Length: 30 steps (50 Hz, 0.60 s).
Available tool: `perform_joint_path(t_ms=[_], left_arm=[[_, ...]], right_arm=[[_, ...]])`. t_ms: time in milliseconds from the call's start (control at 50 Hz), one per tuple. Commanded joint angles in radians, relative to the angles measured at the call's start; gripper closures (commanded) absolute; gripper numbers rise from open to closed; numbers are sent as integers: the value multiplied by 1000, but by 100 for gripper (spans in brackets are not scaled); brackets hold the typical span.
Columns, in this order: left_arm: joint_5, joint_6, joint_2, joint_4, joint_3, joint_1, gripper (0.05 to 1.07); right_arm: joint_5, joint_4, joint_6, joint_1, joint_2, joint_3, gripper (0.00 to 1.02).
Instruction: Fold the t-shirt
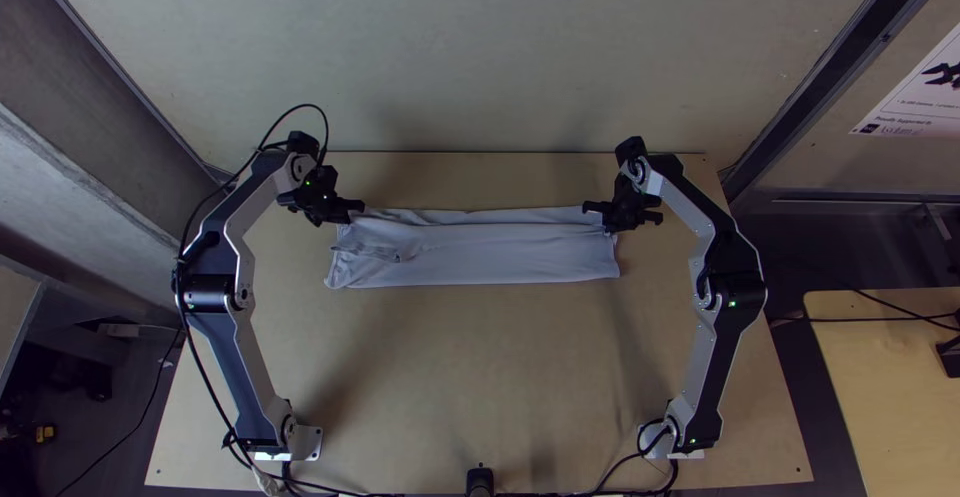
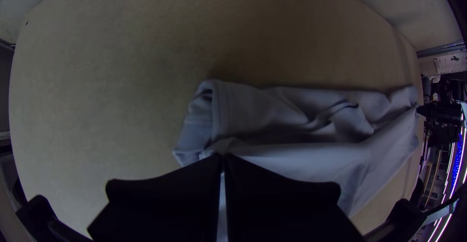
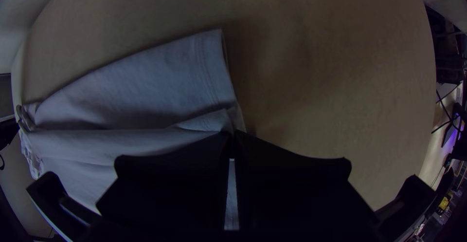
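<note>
The left end effector [image 2: 224, 157] and right end effector [image 3: 232, 134] are pinching the far corners of the t-shirt [image 1: 480, 259], which is lying in a long strip on the desk [image 1: 480, 367], but if one is pulling harder, it might be slipping or bunching.

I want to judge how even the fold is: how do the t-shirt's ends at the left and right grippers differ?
The left end looks rumpled; the right end lies smoother. The left end slants outward toward the near side, the right end less so. Both are pinched near the far corner, by left gripper and right gripper.
</note>
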Motion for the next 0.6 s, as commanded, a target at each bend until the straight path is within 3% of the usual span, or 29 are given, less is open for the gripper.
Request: perform_joint_path(t_ms=[0,20,60,100,120,160,320,580], left_arm=[[-17,-24,43,23,17,0,90],[-17,-26,47,24,14,0,79],[-17,-27,55,29,8,-3,46],[-23,-29,61,31,-2,-5,13],[-29,-32,66,34,-5,-5,8],[-37,-44,67,46,-12,-5,9],[-23,-83,24,78,-31,8,9],[181,-132,-120,81,-80,70,9]], right_arm=[[16,26,-3,-15,36,0,91],[16,26,0,-17,38,0,82],[16,26,2,-18,41,-2,61],[16,24,2,-18,41,-5,34],[18,24,0,-20,41,-6,20],[18,24,0,-21,39,-8,3],[18,26,20,-34,-8,-15,3],[16,35,31,-69,-120,-32,3]])
